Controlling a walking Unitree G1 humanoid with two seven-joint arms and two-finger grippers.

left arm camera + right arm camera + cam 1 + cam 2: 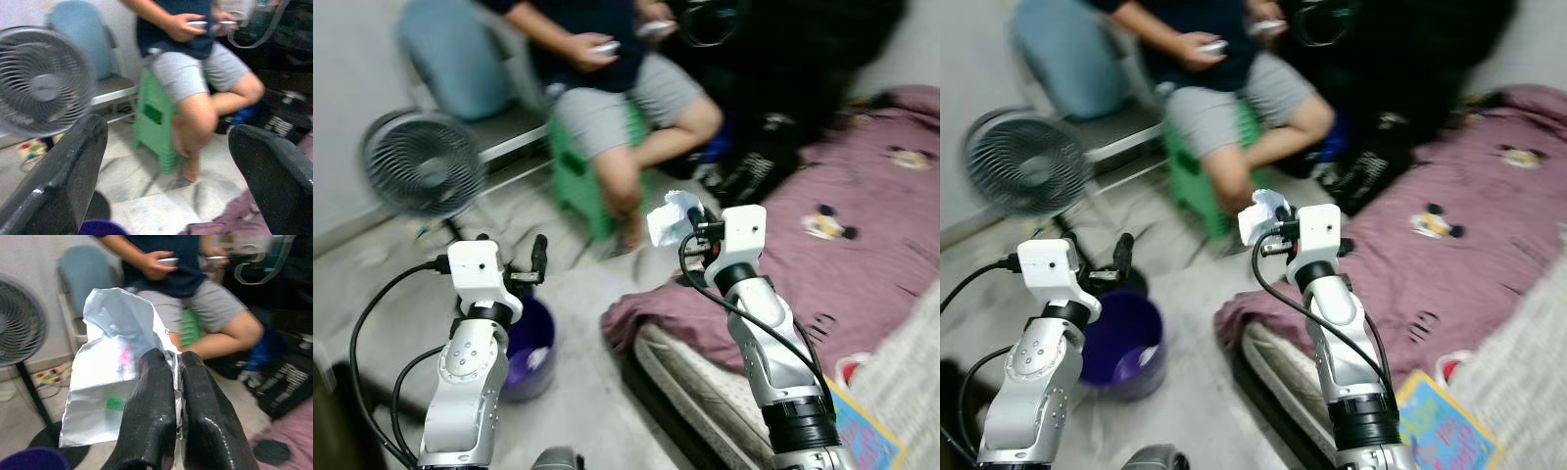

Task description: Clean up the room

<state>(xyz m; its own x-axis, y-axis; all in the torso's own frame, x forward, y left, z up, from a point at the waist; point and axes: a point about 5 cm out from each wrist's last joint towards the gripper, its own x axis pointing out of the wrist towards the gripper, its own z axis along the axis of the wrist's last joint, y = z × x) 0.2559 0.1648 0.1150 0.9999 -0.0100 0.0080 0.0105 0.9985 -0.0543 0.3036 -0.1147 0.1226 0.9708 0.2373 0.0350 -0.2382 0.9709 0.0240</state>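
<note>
My right gripper (pixel 690 223) is raised over the bed's near corner, shut on a crumpled white wrapper (pixel 668 219); in the right wrist view the silvery wrapper (pixel 112 382) is pinched between the two black fingers (pixel 151 416). My left gripper (pixel 524 262) is held up above a purple bin (pixel 530 348) on the floor, its fingers (pixel 58 181) spread wide with nothing between them. The bin (pixel 1121 338) holds a bit of white trash.
A person (pixel 607 69) sits on a green stool (pixel 578 181) ahead, holding controllers. A standing fan (pixel 423 164) is at the left, with a blue chair behind. A bed with a maroon sheet (pixel 842 245) fills the right; a colourful book (pixel 1435 421) lies near it.
</note>
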